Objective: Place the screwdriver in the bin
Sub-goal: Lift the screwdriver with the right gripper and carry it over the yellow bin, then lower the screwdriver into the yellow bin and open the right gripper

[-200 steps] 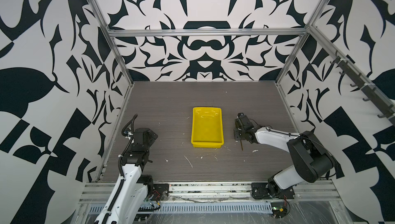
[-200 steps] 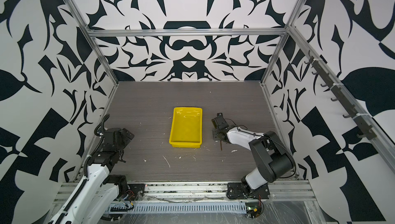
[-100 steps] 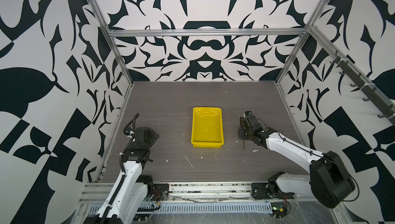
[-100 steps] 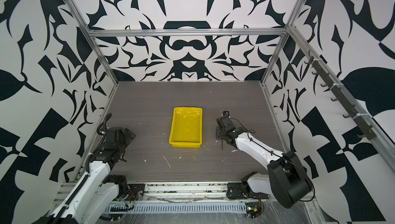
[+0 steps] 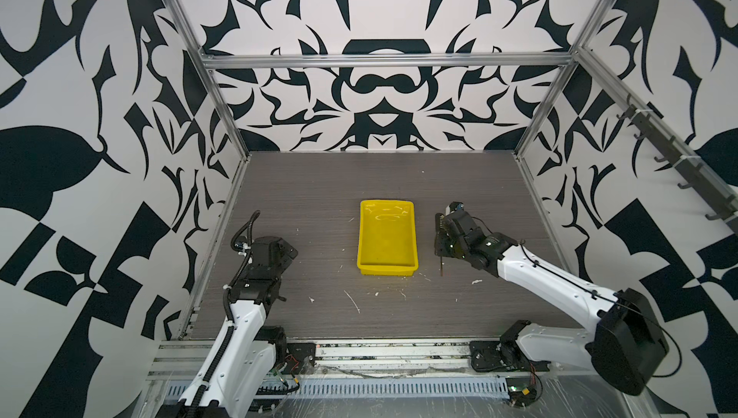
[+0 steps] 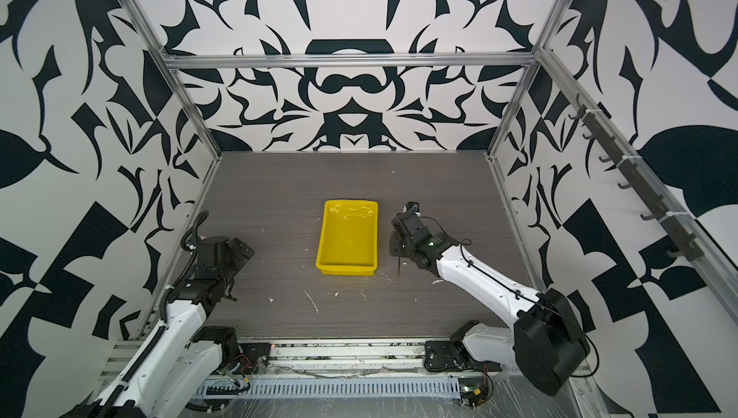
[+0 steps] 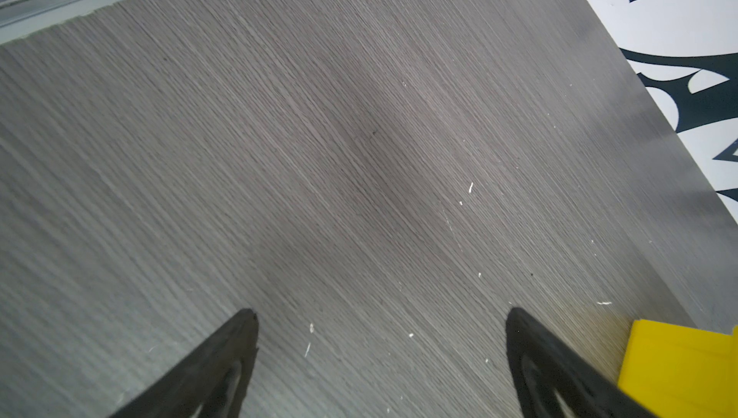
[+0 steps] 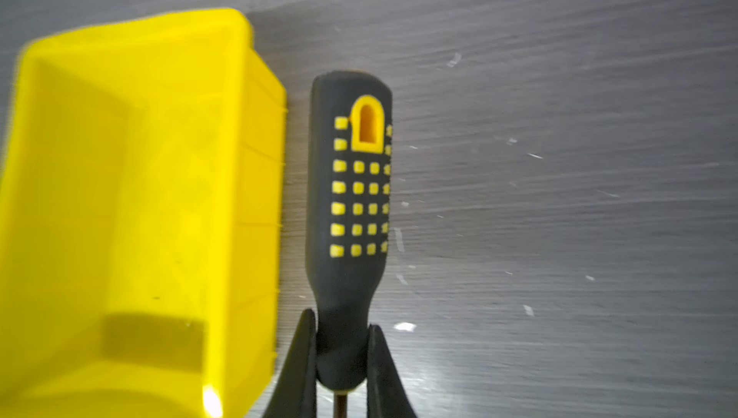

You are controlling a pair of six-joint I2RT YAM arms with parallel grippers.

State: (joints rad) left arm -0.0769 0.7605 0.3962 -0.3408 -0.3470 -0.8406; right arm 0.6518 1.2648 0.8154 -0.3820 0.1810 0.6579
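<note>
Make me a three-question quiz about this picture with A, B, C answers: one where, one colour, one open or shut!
1. What colour is the bin?
A. Red
B. Blue
C. Yellow
2. Where is the screwdriver?
A. Beside the bin, outside it
B. Inside the bin
C. Under the bin
3. How is the left gripper?
A. Shut on the screwdriver
B. Open and empty
C. Shut on the bin
Answers: 1 C, bright yellow; 2 A, the right gripper holds it next to the bin's outer wall; 3 B, its jaws stand wide apart over bare table.
</note>
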